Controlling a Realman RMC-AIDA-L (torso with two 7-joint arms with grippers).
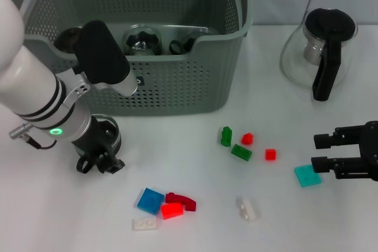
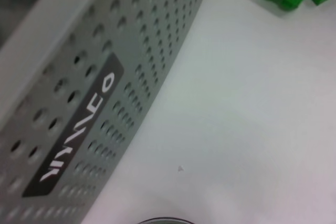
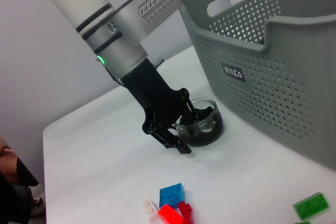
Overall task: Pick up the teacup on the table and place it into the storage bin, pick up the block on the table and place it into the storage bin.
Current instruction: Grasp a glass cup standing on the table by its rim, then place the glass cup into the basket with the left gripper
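Observation:
The teacup (image 1: 106, 132) is a small clear glass cup standing on the table just in front of the storage bin (image 1: 224, 33). My left gripper (image 1: 101, 153) is down on it and open, one finger inside the cup and the other outside its near wall. The right wrist view shows the teacup (image 3: 206, 125) and left gripper (image 3: 192, 130) the same way. Blocks lie scattered: green (image 1: 226, 136), red (image 1: 270, 154), blue (image 1: 150, 200) and teal (image 1: 307, 175). My right gripper (image 1: 319, 152) hovers open and empty at the right edge, just above the teal block.
A glass carafe (image 1: 322, 51) with a black lid and handle stands at the back right. The bin holds glassware (image 1: 142, 41) and dark items (image 1: 183, 44). A white block and a clear one (image 1: 247, 209) lie near the front edge. The bin's labelled wall (image 2: 79, 103) is close to the left wrist.

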